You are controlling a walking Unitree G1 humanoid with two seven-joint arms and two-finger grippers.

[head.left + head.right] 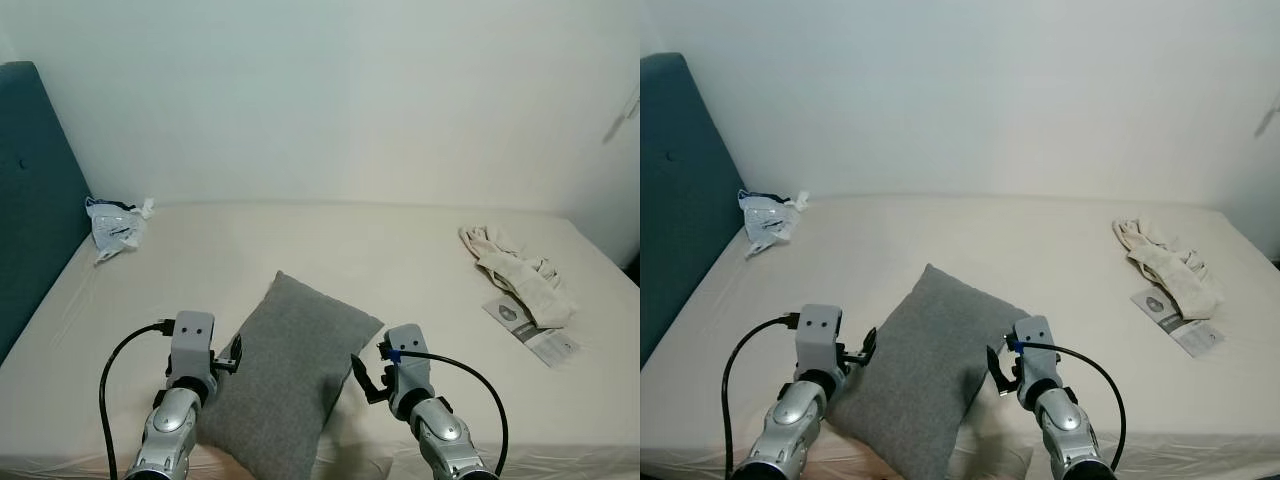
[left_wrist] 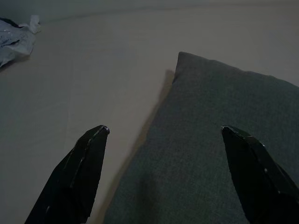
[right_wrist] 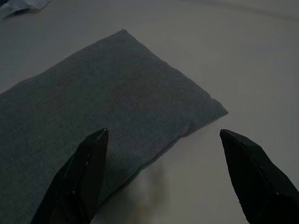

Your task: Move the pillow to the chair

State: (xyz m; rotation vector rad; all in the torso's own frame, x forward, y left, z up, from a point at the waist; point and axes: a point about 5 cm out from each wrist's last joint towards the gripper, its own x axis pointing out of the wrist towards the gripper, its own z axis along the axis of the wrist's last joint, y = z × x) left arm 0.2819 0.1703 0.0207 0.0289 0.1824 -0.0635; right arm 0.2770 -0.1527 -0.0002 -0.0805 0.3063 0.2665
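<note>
Two tools flank one grey pillow (image 1: 290,375) at the bed's (image 1: 380,250) near edge. The left tool (image 2: 163,140) sits at the pillow's left side, its fingers spread apart, one over the sheet and one over the fabric. The right tool (image 3: 163,140) sits at the right side, fingers likewise apart. Both silver forearms reach forward from the near edge. One crumpled plastic bag (image 1: 117,226) lies near the far-left corner; one pale cloth (image 1: 520,272) and one leaflet (image 1: 530,330) lie toward the right edge.

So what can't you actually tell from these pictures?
- Grey fabric pillow: near corner cut off by the bottom edge of the left eye view.
- Printed leaflet on the cream bed: text too small.
- Crumpled plastic bag: contents unclear.
- Left gripper and right gripper: fingers spread, contact with the pillow unclear.
</note>
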